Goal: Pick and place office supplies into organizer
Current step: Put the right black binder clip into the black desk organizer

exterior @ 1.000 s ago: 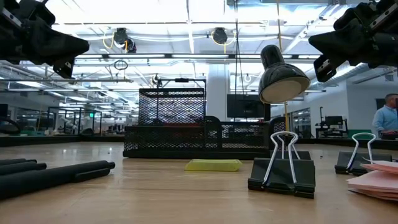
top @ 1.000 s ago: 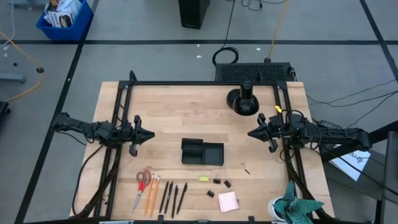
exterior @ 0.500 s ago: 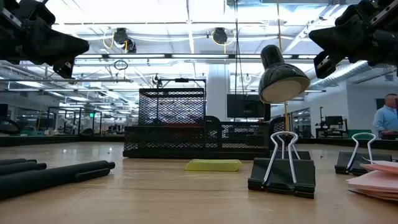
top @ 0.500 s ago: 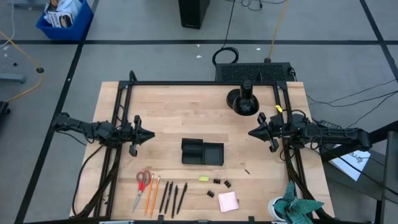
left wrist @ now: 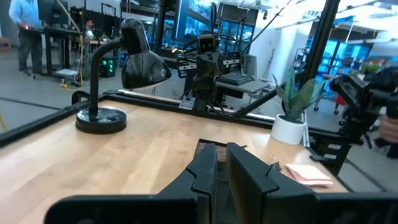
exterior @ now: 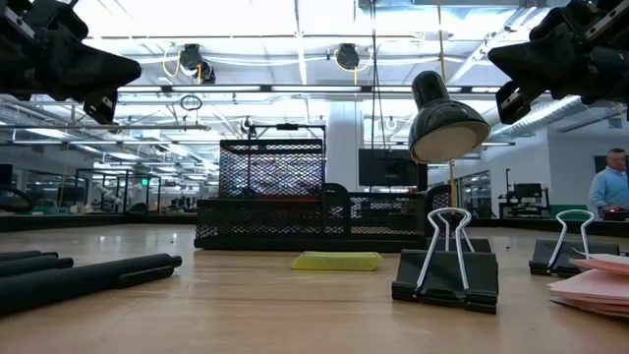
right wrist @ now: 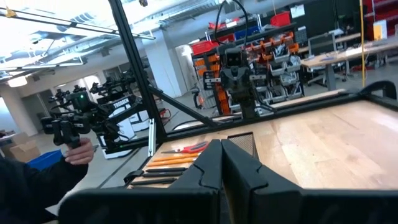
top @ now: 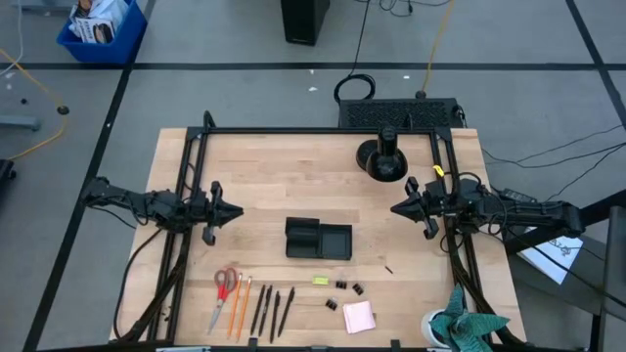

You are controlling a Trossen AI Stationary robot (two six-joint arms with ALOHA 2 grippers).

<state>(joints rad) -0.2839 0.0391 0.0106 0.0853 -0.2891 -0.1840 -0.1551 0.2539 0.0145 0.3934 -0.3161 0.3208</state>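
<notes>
From above, nothing has gone into the organizer [top: 318, 240] yet, as far as can be seen. It sits mid-surface, and the supplies all lie on its near side: scissors [top: 224, 290], pencils [top: 240, 305], pens [top: 273, 310], a yellow piece [top: 320, 282], clips [top: 344, 289] and a sticky-note pad [top: 358, 317]. So the whole job looks left to do. The left gripper [top: 231, 211] hovers well to the organizer's left, the right gripper [top: 399, 209] well to its right, both pointing toward it and both empty.

At surface height, the organizer [exterior: 295, 210] stands behind the yellow piece [exterior: 337, 261] and a clip [exterior: 445, 265]; both arms hang high above it.

The left wrist camera shows its fingers [left wrist: 249, 177] nearly together, a thin gap between them, holding nothing.

The right wrist camera shows its fingers [right wrist: 210, 168] pressed together, aimed at the organizer [right wrist: 240, 145].
</notes>
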